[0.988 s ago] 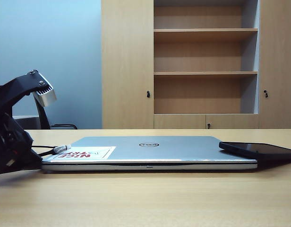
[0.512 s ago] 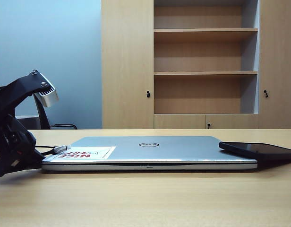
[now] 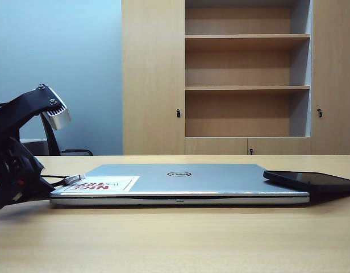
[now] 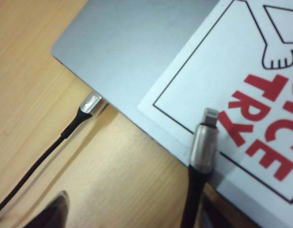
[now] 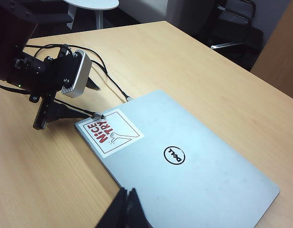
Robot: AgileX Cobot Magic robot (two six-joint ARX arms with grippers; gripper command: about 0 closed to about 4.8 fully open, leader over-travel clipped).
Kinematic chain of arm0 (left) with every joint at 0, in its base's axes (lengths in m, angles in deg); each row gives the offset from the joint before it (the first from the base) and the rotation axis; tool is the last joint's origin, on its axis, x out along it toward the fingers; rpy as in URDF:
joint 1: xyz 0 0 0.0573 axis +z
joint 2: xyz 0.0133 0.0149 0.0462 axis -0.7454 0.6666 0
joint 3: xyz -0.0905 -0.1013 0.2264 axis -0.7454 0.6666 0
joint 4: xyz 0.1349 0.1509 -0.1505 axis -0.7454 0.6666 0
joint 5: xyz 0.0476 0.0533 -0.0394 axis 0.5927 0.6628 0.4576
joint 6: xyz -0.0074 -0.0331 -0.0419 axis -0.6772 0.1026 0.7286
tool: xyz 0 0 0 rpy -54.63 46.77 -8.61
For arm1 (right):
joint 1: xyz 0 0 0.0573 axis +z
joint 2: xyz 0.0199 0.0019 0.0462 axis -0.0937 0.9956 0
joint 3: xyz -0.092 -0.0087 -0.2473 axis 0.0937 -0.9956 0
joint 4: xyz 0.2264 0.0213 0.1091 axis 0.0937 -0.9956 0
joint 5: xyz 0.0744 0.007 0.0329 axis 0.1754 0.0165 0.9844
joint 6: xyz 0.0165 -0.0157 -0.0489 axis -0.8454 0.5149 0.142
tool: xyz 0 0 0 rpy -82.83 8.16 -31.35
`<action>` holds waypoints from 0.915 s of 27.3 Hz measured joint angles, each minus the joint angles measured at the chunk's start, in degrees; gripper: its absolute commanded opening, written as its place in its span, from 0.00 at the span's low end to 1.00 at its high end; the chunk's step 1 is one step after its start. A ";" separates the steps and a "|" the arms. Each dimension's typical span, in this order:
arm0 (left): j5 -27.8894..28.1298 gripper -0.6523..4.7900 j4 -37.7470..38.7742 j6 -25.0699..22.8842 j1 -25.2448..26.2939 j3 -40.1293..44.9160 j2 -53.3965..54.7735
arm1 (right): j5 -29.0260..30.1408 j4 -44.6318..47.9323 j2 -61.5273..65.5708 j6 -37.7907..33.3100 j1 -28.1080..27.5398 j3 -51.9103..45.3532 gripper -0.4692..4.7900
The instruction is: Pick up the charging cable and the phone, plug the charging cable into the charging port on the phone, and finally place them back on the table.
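Observation:
The charging cable's silvery plug (image 4: 204, 140) lies on the sticker at the laptop's corner, and its black cord (image 4: 193, 204) runs back between my left gripper's (image 4: 137, 219) fingers, close to one of them. The jaws stand wide apart and nothing is pinched. In the exterior view the left gripper (image 3: 41, 185) sits low at the far left, just behind the plug (image 3: 75, 179). The phone (image 3: 310, 180) lies flat at the far right, one end resting on the laptop. Its charging port cannot be made out. My right gripper (image 5: 128, 209) is shut and empty above the laptop's near edge.
A closed silver Dell laptop (image 3: 180, 181) with a red-and-white sticker (image 3: 101, 184) fills the middle of the beige table (image 3: 175, 239). A second black cord ends in a silver plug (image 4: 92, 102) beside the laptop's corner. Behind the table stand a cupboard with shelves (image 3: 246, 85) and a chair (image 3: 67, 149).
The left arm has barely moved. The plug, laptop and phone lie as before.

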 measured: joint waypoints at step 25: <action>0.04 0.51 -5.55 0.17 -0.61 -0.11 4.13 | -0.15 0.00 -0.02 0.00 0.00 0.00 0.07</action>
